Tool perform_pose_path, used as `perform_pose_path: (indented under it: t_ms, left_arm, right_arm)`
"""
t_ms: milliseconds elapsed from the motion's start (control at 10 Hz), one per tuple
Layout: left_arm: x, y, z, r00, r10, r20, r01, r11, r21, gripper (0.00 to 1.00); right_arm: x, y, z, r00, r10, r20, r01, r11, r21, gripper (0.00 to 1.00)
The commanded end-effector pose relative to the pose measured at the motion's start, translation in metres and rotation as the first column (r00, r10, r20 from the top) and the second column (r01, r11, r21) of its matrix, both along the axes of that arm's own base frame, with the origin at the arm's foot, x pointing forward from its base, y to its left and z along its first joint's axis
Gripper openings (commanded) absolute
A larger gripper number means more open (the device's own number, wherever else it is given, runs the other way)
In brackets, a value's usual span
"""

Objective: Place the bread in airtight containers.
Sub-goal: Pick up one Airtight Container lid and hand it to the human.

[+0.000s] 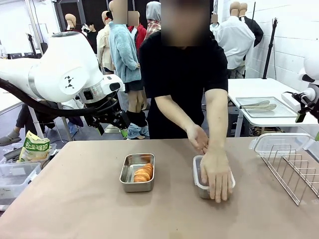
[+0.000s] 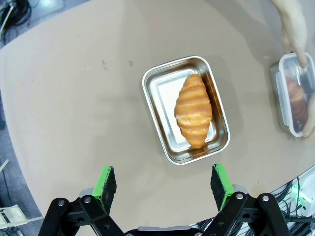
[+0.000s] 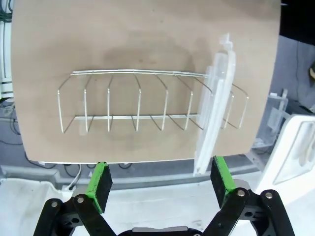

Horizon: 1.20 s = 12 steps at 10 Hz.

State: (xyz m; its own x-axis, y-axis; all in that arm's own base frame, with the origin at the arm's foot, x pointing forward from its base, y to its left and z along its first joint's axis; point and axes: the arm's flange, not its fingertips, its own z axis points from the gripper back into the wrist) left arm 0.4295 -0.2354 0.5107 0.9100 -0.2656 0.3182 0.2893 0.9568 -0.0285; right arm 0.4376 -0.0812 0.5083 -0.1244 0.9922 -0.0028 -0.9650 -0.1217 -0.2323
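Jaws of both grippers stand wide open and hold nothing: we find the left gripper (image 2: pixel 163 183) hanging above the open container (image 2: pixel 162 96), and the right gripper (image 3: pixel 160 183) above the wire rack (image 3: pixel 123 105) at the table's edge. One bread (image 2: pixel 193 110) lies lengthwise in that unlidded tub near the table's middle. A second roll (image 2: pixel 297 105) sits in the other container (image 2: pixel 273 93), where the person's hands (image 1: pixel 217 175) rest on its clear lid (image 2: pixel 288 73). Risks, in our judgement: the spare lid (image 3: pixel 216 113) stands on edge between the rack's wires, so a careless pull may snag it or drag the light rack. Slick clear plastic may slip from the pads, and the roll appears to rise near the tub's rim, so a lid set askew may crush it or fail to seal. The steel tub may also slide under pressure. The person's forearms lie just beside the open tub and stand in the way of a reach from the right. A snack bag (image 1: pixel 34 148) and clear bins (image 1: pixel 15 177) lie well apart at the left, of no consequence
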Motion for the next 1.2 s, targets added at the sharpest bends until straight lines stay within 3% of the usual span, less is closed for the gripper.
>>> perform_pose_path:
  t_ms: [0,1100]
  left_arm:
    - [0.0,0.0013,0.0005,1.0,0.008,-0.001,-0.008,1.0,-0.004,1.0]
    - [0.0,0.0013,0.0005,1.0,0.008,-0.001,-0.008,1.0,-0.004,1.0]
  right_arm:
    - [0.0047,0.004,0.0026,0.999,-0.034,0.034,0.035,0.999,-0.031,1.0]
    - [0.0017,0.0008,0.0035,1.0,-0.007,0.016,0.007,1.0,-0.001,1.0]
